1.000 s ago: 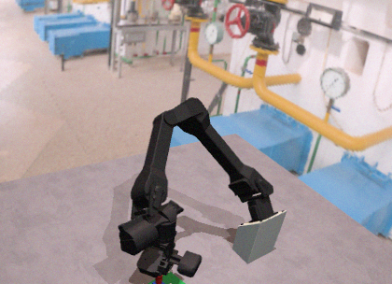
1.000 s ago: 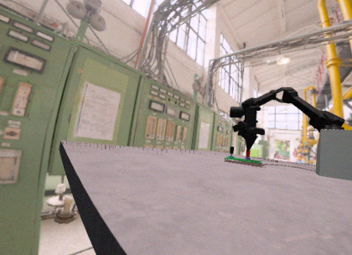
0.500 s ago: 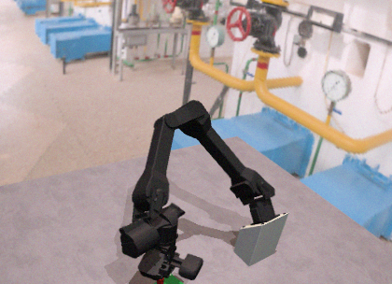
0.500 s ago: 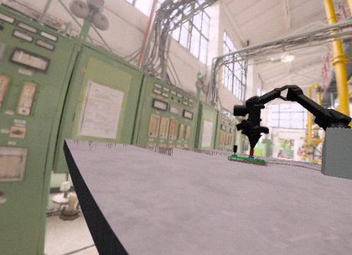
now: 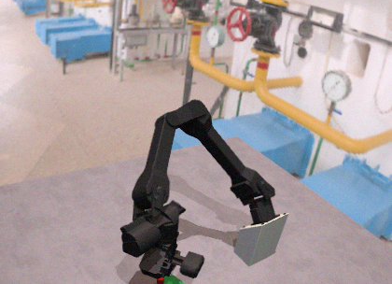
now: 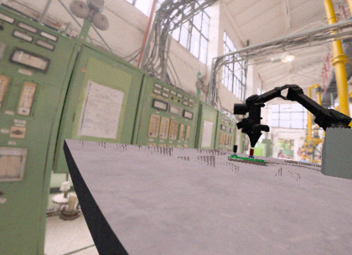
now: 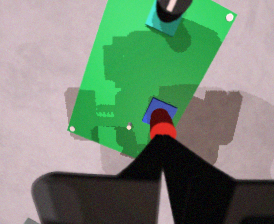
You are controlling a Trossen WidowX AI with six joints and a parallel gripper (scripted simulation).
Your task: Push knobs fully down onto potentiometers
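A green circuit board (image 7: 139,70) (image 6: 247,159) (image 5: 174,280) lies on the grey table. In the wrist view a red knob (image 7: 162,125) stands on a blue potentiometer (image 7: 154,109) near the board's lower edge. A black knob (image 7: 172,6) with a white mark sits on a teal potentiometer (image 7: 161,24) at the board's top edge. My gripper (image 7: 161,140) (image 6: 253,144) is shut, with nothing between the fingers. Its closed fingertips rest right on top of the red knob (image 6: 251,152). In the top view the gripper hides most of the board at the bottom edge of the frame.
The arm's grey base block (image 5: 260,238) (image 6: 336,153) stands on the table (image 5: 70,222) beside the board. The table's edge (image 6: 90,208) runs along the left in the exterior view. Blue crates and yellow pipes stand beyond the table.
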